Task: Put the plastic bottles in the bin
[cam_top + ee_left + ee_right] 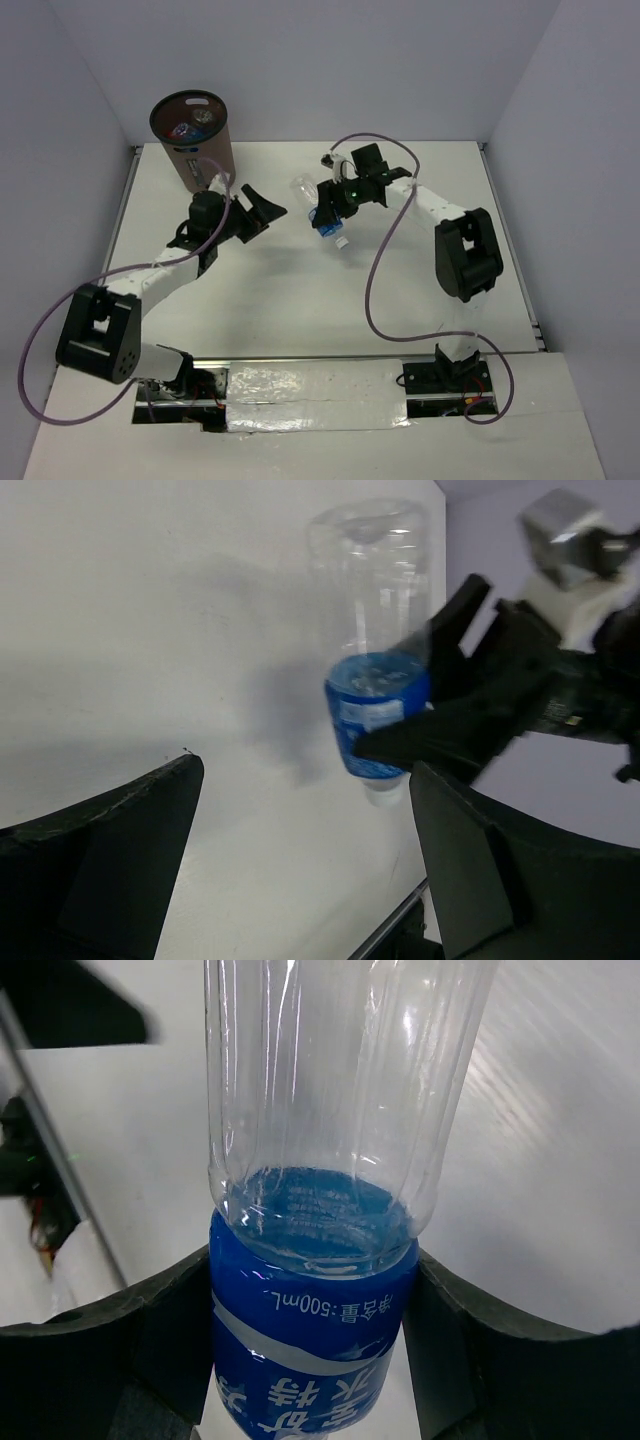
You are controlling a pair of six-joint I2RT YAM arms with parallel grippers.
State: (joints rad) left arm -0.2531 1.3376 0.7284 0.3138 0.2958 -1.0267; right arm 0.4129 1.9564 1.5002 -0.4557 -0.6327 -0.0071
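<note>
My right gripper is shut on a clear plastic bottle with a blue label and holds it above the table's middle, cap end down toward me. The bottle fills the right wrist view between the two fingers. It also shows in the left wrist view, held by the right gripper. My left gripper is open and empty, just left of the bottle. The dark-brown bin stands at the back left with other bottles inside.
The bin is close behind the left arm's wrist. Purple cables run over the table from both arms. Light walls close the table in on three sides.
</note>
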